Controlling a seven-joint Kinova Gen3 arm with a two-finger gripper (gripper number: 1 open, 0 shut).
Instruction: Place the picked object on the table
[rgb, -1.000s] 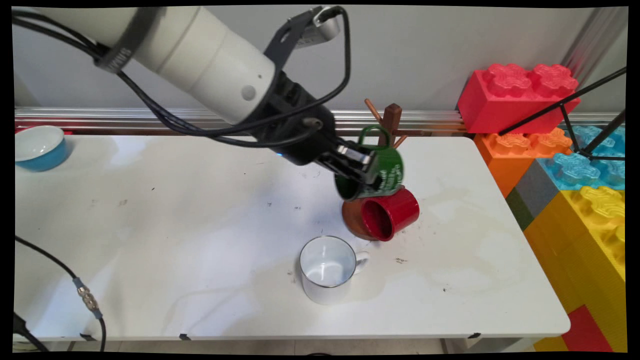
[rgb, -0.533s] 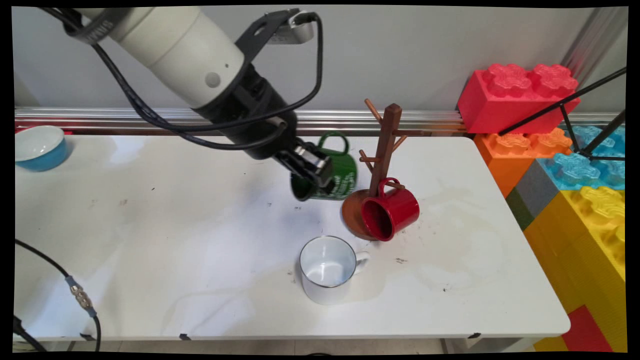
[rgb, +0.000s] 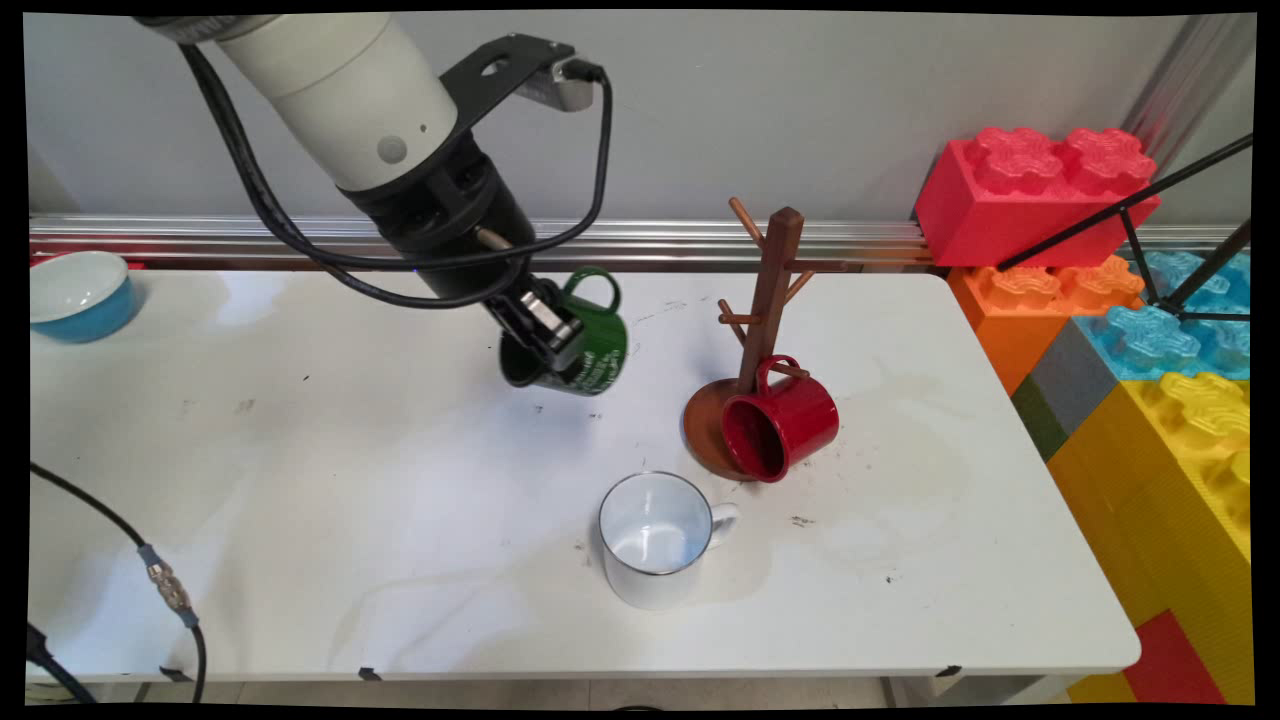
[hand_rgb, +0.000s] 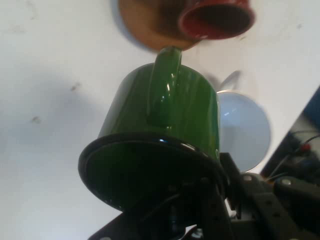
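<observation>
- The claw (rgb: 548, 335) is clamped on the rim of a green mug (rgb: 585, 345), held tilted above the surface (rgb: 300, 450), mouth towards the near left, handle up.
- Bare surface lies to the left and near; the wooden mug tree (rgb: 768, 300) with its hanging red mug (rgb: 785, 425) stands well right, the white mug (rgb: 655, 540) near.
- The green mug is glossy with white lettering.
- Since half a second ago, claw and mug have moved left, away from the tree.

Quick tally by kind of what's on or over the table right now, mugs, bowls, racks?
Mugs: 3 (green mug in the gripper, red mug hung on the rack, white mug standing)
Bowls: 1 (blue bowl)
Mug racks: 1 (wooden rack)
Total: 5
</observation>
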